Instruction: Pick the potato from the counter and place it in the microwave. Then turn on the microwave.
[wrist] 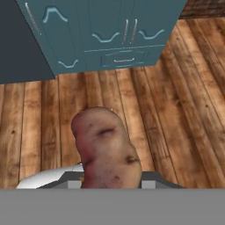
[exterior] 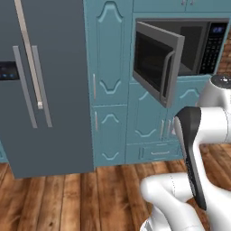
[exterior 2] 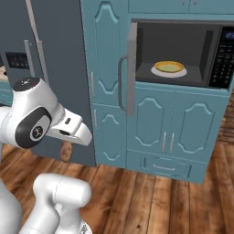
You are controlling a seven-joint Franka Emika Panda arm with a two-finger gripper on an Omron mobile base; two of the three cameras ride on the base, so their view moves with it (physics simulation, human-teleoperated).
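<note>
The potato (wrist: 105,147), a mottled tan-brown lump, fills the middle of the hand view, held between the fingers of my gripper (wrist: 110,181), which is shut on it. In the right base view the potato (exterior 2: 66,151) hangs below the hand over the wooden floor, left of and lower than the microwave (exterior 2: 226,50). The microwave (exterior: 212,45) stands built into the teal cabinets with its door (exterior: 155,61) swung wide open. Inside it lies a yellow dish (exterior 2: 168,67) on a white turntable. The keypad with its blue display is at the microwave's right.
A tall grey fridge (exterior: 40,85) stands left of the teal cabinets (exterior: 110,90). The open microwave door (exterior 2: 131,68) juts out into the room at chest height. Wooden floor (wrist: 184,110) lies below the hand, and lower cabinet doors and a drawer (exterior 2: 160,164) sit under the microwave.
</note>
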